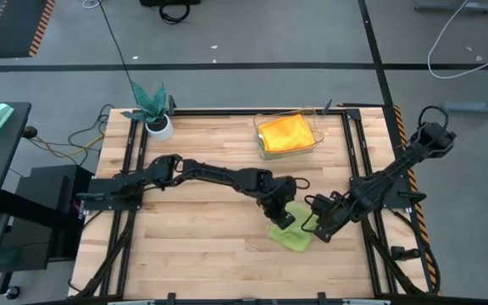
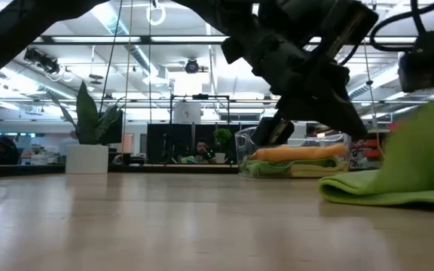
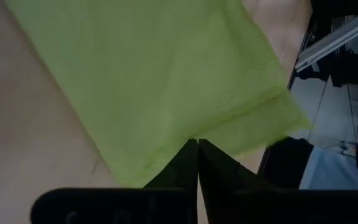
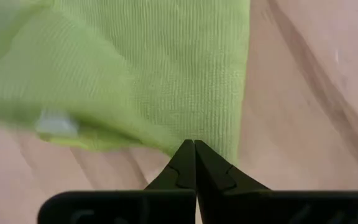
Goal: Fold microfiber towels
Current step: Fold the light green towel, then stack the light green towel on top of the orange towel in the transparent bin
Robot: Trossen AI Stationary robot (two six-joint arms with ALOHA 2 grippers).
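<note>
The lime green towel (image 2: 386, 188) lies at lower right on the bench (image 1: 202, 229). The left gripper (image 1: 283, 218) is closed and empty above it, and the right gripper (image 1: 318, 227) pinches its edge with fingers pressed together. The right gripper should bring its edge over and align the corners.

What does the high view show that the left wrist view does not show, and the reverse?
Only the high view shows the clear container holding the yellow towel, the teal plant, the whole table and the right gripper at the cloth's right edge. Only the left wrist view shows the left gripper with its fingers closed above a corner of folded layers. Both show the lime green towel on the wood.
</note>
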